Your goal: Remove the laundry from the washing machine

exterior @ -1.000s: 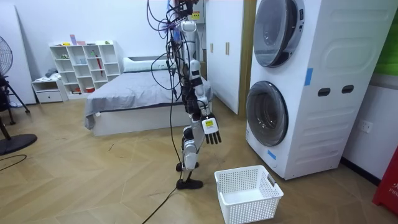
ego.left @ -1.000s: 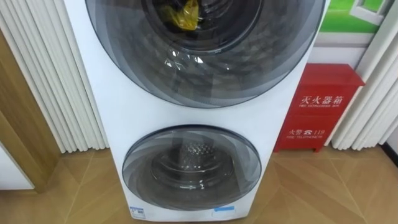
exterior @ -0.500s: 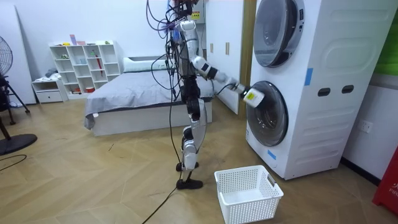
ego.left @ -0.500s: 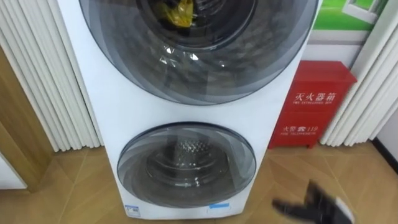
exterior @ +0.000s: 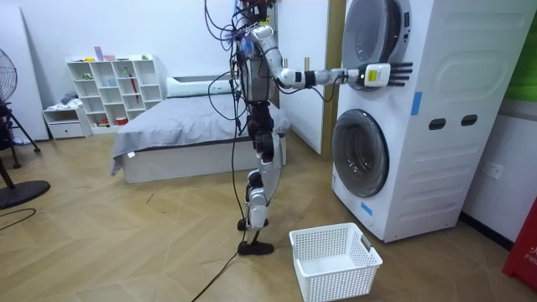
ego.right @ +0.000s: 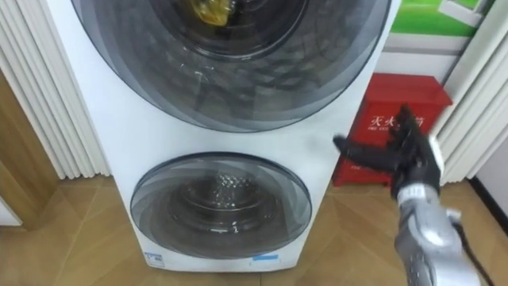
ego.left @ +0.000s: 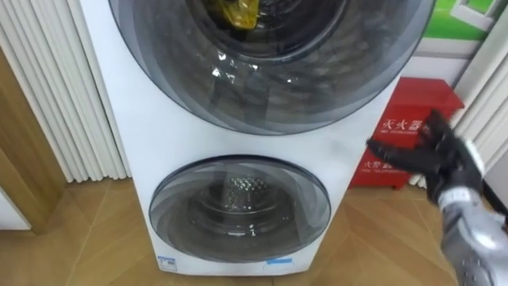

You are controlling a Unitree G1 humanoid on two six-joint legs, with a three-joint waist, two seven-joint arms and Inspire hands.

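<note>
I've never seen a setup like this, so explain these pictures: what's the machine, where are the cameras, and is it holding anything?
This is a two-legged humanoid robot standing before a stacked washing machine. Two pictures come from cameras in its head, looking at the machine's front; the third is from a camera across the room. Its right hand, fingers straight and holding nothing, is stretched toward the upper door, which is shut, with a yellow cloth behind the glass. A white basket stands on the floor.

Light: the room was bright and even.
Glare: white glints shone on the washing machine [ego.left: 119, 119], on its upper door [ego.left: 270, 63] and lower door [ego.left: 238, 210].
Shadows: soft and faint under the basket [exterior: 336, 285].
</note>
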